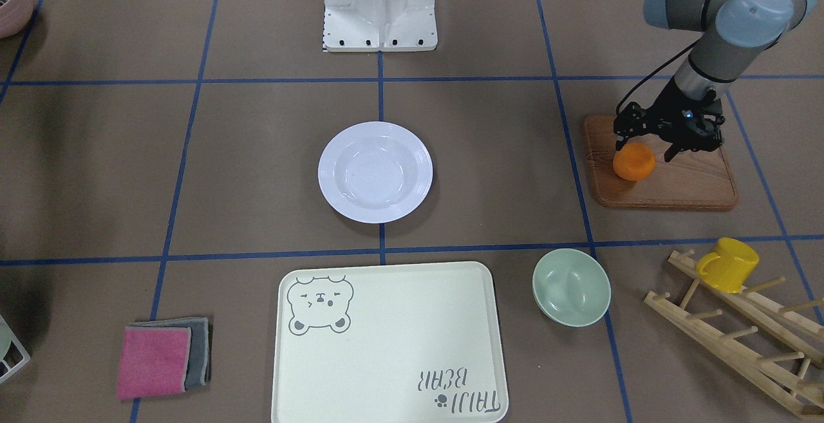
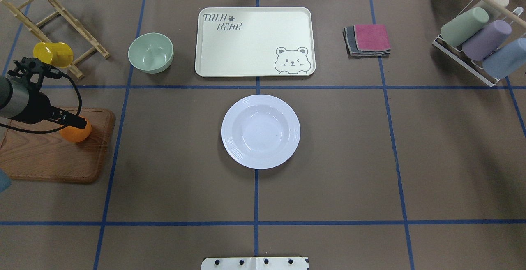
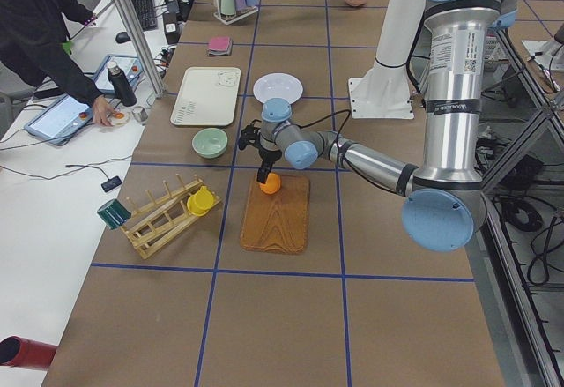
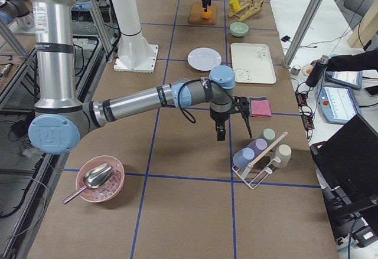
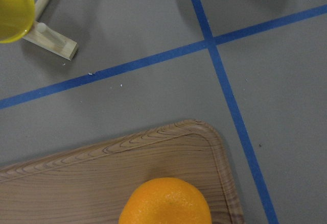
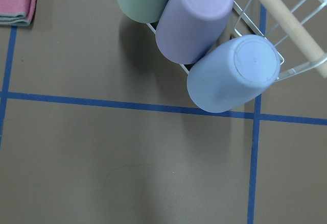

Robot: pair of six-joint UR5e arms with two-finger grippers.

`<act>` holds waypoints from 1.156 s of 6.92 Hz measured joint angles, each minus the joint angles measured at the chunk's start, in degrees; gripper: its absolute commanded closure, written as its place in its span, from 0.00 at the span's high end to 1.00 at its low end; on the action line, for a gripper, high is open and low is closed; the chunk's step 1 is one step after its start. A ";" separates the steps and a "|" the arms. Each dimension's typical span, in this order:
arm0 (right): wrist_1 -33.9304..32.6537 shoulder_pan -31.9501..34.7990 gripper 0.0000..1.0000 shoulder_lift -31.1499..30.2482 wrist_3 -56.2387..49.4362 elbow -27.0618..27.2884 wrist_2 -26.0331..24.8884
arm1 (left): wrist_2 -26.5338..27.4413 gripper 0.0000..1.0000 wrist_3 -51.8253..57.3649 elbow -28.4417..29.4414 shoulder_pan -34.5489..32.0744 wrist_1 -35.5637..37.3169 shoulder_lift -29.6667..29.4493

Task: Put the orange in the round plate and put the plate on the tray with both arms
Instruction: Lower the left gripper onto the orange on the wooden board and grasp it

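The orange (image 1: 634,161) rests on a brown wooden board (image 1: 682,185), near its corner in the left wrist view (image 5: 166,201). My left gripper (image 1: 645,149) hangs just over the fruit, open, with a black finger on each side of it; from overhead the left gripper (image 2: 72,123) partly covers the orange (image 2: 77,134). The white round plate (image 2: 261,131) sits empty mid-table. Beyond it lies the cream bear tray (image 2: 254,42), nothing on it. My right gripper (image 4: 233,130) shows only in the right side view, above bare table; it is open.
A pale-green bowl (image 2: 151,52) stands left of the tray. A yellow mug (image 2: 52,53) hangs on a wooden peg rack (image 1: 740,333). Folded pink and grey cloths (image 2: 367,40) lie right of the tray. A wire rack of pastel cups (image 2: 476,35) stands at the far right.
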 measured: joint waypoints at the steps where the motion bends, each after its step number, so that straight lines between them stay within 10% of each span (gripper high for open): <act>1: 0.00 -0.09 1.00 -0.02 0.04 -0.07 0.00 | 0.16 0.98 -0.03 1.52 0.29 -0.95 -0.11; 3: 0.02 -0.28 1.00 -0.04 0.09 -0.53 0.00 | 0.22 0.96 -0.39 5.51 1.43 -3.64 -1.23; 4: 0.06 -0.36 1.00 -0.03 0.06 -0.76 -0.02 | 0.09 0.24 -0.52 6.97 1.75 -4.30 -2.18; 5: 0.06 -0.39 1.00 0.04 0.04 -0.90 -0.06 | -0.17 0.00 -0.56 7.50 1.87 -4.59 -2.73; 8: 0.02 -0.53 1.00 0.15 0.09 -0.99 -0.03 | -3.16 0.00 -2.62 4.22 1.85 -2.25 -4.36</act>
